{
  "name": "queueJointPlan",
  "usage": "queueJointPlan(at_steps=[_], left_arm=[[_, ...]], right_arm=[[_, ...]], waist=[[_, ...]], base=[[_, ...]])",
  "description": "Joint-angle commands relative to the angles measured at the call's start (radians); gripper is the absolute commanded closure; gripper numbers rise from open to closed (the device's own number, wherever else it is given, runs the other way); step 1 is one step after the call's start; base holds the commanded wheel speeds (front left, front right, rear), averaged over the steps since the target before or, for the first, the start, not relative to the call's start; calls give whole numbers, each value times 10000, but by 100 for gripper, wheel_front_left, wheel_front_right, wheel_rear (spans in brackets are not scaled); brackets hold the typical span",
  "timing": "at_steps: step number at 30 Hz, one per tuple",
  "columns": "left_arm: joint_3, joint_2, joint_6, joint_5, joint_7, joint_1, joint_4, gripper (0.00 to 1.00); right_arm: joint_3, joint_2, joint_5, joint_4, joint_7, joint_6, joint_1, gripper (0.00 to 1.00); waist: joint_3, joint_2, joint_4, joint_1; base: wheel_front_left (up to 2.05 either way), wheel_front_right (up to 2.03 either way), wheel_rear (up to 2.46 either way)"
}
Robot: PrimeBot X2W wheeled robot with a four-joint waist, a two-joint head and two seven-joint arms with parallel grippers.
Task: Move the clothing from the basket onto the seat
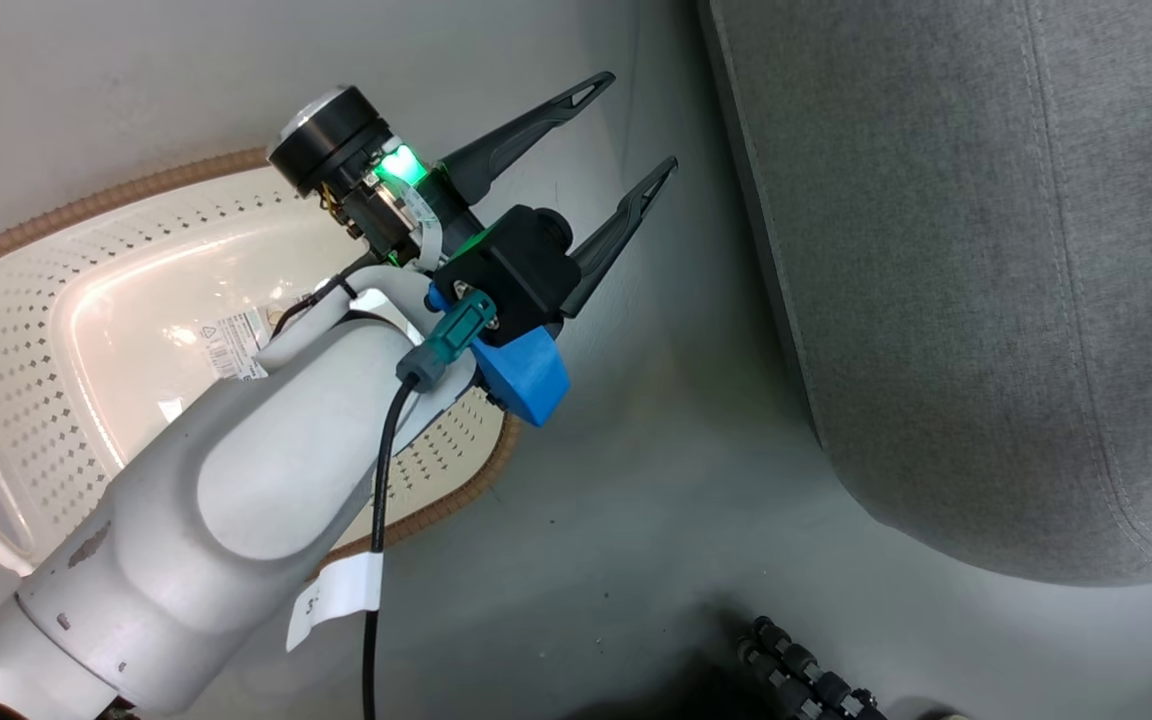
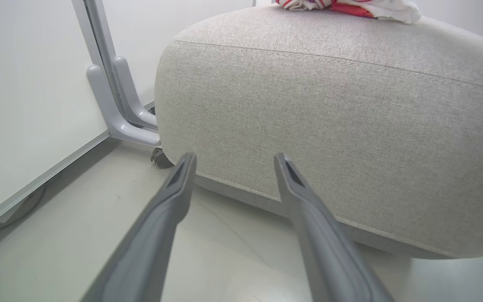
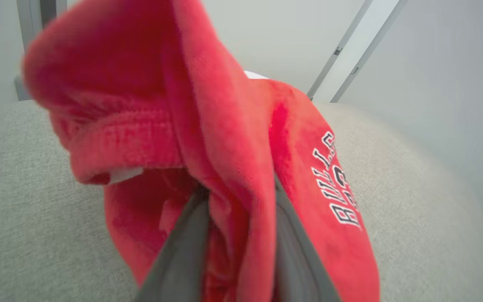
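The seat (image 1: 986, 300) is the biggest thing on my head feed. It fills the right side and is cut off by the top and right edges, so I get only a rounded corner and one seam. On the left wrist feed I see its side and lower hem. A grey stand leg (image 2: 115, 105) and a caster (image 2: 159, 158), half tucked behind the seat, sit at its left.

The basket (image 1: 6, 330) lies on the floor (image 1: 636, 520) at the left, apart from the seat. My left forearm (image 1: 236, 500) covers its near right part, and the frame clips its left end. I can see the label (image 1: 234, 345) on the base, but I cannot read it.

The clothing (image 3: 233, 126) is at the seat. On the right wrist feed a red garment, blurred, rises over the grey cushion and hides most of it. The white lettering (image 3: 336, 184) is sideways and only partly legible. The left wrist feed shows its red-and-white cloth on the seat top, cropped by the upper edge.

The left gripper (image 1: 636, 123) hangs above the floor between basket and seat, with its fingers spread wide and nothing between them. The right gripper (image 3: 237, 193) has a red fold between its fingers (image 3: 183, 260). The tips are buried in cloth, so I cannot tell whether they pinch it or stand loose.

A dark ribbed thing (image 1: 806, 680) at the bottom edge is too cropped to identify.
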Motion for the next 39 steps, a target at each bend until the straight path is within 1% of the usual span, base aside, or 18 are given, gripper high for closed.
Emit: queueJointPlan(at_steps=[1,5,13,19,23,24,27,33,39], left_arm=[[-34,-2,61,-66,-114,65,51,0],[-65,-148,102,-185,-312,240,222,0],[67,-467,317,-599,-821,851,827,0],[573,-701,580,-1090,-1031,1562,1215,0],[1314,-831,823,-1339,-1047,2121,932,0],[1314,-831,823,-1339,-1047,2121,932,0],[1976,-862,960,-1339,-1050,2632,621,0],[3362,-1054,1067,-1162,-1053,3548,77,0],[4848,-1360,1053,-886,-1053,4491,-184,0]], right_arm=[[79,51,-26,-150,-30,0,299,0],[282,190,15,-709,-32,1,933,0],[1311,416,-18,-1965,-32,1,2776,0],[2098,389,67,-2823,-32,1,3777,0],[2733,399,141,-3375,-30,1,4248,0],[2733,399,141,-3375,-30,1,4248,0],[3181,442,187,-3672,-32,1,4480,0],[3965,575,284,-4151,-32,0,4801,0],[4606,756,336,-4434,-32,1,5228,0]], waist=[[-171,0,-1,-1],[-631,0,24,-1],[-2020,0,65,-1],[-3341,0,290,-1],[-4116,0,566,-1],[-4116,0,566,-1],[-4625,0,869,-1],[-5437,0,1619,-1],[-6267,0,2456,-1]], base=[[0,0,0],[0,0,0],[0,0,0],[0,0,0],[0,0,0],[0,0,0],[0,0,0],[0,0,0],[0,0,0]])
